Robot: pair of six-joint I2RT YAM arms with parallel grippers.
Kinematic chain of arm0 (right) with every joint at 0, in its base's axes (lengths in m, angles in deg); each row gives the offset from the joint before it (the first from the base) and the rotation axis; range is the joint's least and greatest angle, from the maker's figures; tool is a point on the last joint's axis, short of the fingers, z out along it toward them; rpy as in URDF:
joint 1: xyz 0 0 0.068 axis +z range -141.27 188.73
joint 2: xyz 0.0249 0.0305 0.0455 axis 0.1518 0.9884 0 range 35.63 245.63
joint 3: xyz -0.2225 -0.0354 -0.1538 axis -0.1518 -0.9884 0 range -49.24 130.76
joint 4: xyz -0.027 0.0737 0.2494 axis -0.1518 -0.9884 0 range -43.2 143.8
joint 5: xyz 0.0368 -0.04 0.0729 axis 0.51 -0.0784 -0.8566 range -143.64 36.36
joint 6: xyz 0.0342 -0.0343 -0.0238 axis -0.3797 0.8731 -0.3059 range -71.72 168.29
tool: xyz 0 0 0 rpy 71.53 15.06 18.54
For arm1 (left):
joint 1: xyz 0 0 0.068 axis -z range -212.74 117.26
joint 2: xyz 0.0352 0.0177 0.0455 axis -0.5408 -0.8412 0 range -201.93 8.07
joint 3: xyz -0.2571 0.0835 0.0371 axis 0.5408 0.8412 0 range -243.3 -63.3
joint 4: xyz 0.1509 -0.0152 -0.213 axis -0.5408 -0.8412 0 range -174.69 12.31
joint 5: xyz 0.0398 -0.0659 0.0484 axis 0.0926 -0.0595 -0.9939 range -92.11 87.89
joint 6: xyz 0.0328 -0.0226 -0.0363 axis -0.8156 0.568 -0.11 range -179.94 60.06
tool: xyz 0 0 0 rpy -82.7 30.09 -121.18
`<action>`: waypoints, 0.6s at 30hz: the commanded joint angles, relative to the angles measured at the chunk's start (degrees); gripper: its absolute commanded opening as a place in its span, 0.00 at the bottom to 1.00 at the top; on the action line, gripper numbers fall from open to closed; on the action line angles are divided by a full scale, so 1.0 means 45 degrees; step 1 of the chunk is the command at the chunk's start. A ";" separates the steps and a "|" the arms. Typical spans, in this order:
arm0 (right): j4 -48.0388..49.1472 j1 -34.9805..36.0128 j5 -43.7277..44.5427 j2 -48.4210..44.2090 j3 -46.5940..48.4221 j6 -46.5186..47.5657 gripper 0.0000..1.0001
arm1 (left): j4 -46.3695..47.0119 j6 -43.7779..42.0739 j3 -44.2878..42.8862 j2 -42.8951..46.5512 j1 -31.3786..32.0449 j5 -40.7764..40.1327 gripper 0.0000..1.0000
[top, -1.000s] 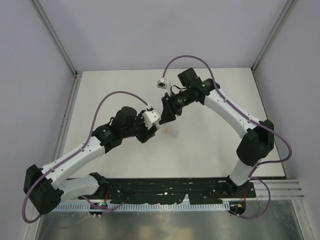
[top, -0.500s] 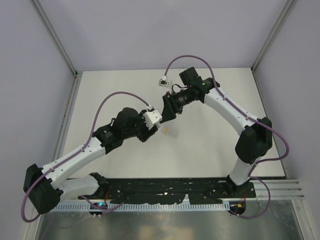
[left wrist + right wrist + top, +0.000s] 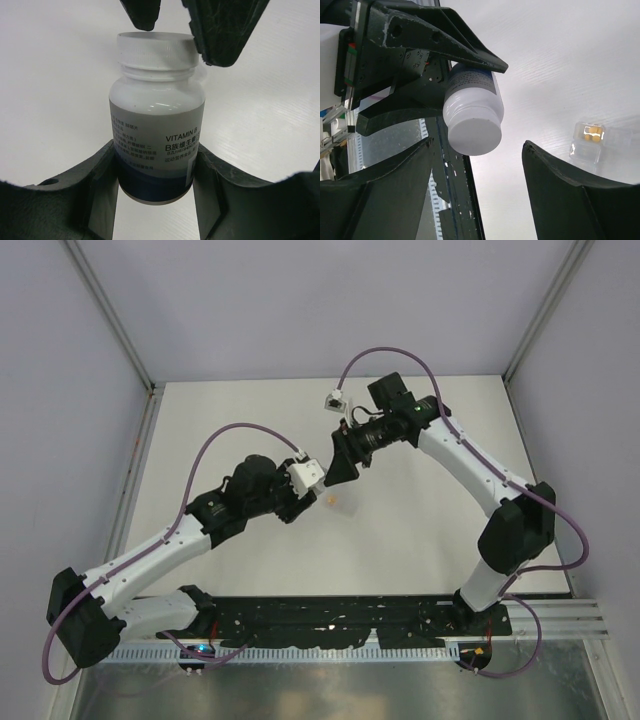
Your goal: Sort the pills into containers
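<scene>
Bottle (image 3: 156, 130), white cap (image 3: 472, 134) on, is sitting in left gripper (image 3: 156, 150), jaws clamping its body. We're seeing right gripper (image 3: 477, 146) w/ jaws apart, straddling cap, not gripping. Orange pills (image 3: 592, 133) are lying in clear packet (image 3: 590, 145) on table (image 3: 560, 60) nearby.

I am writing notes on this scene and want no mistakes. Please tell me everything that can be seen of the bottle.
The bottle is small, round and whitish, and looks like plastic. Its printed label reads VITAMIN B, with a dark blue band near the base. The white cap is on. The left gripper holds the bottle by its body, one finger on each side, off the table. The right gripper stands open around the cap, with a gap on both sides.
</scene>
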 commanded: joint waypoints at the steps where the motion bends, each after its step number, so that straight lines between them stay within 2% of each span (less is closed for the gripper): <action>1: -0.0109 -0.0002 -0.0207 -0.0962 -0.0006 0.0694 0.76 | 0.0886 0.0033 -0.0129 0.0275 0.0054 0.0161 0.00; 6: -0.0636 -0.0021 -0.0129 -0.1527 -0.0104 0.1571 0.79 | 0.0808 0.0092 -0.0188 0.0372 -0.0004 0.0512 0.00; 9: -0.1240 -0.0002 0.0007 -0.1995 -0.0123 0.2566 0.79 | 0.0729 0.0247 -0.0246 0.0470 -0.0199 0.1369 0.00; 11: -0.1398 -0.0021 0.0202 -0.2367 -0.0260 0.3152 0.80 | 0.0613 0.0403 -0.0285 0.0548 -0.0452 0.2344 0.00; 18: -0.1535 0.0505 0.1216 -0.4105 -0.0962 0.5068 0.81 | 0.0398 0.1146 -0.0422 0.0666 -0.1799 0.7441 0.00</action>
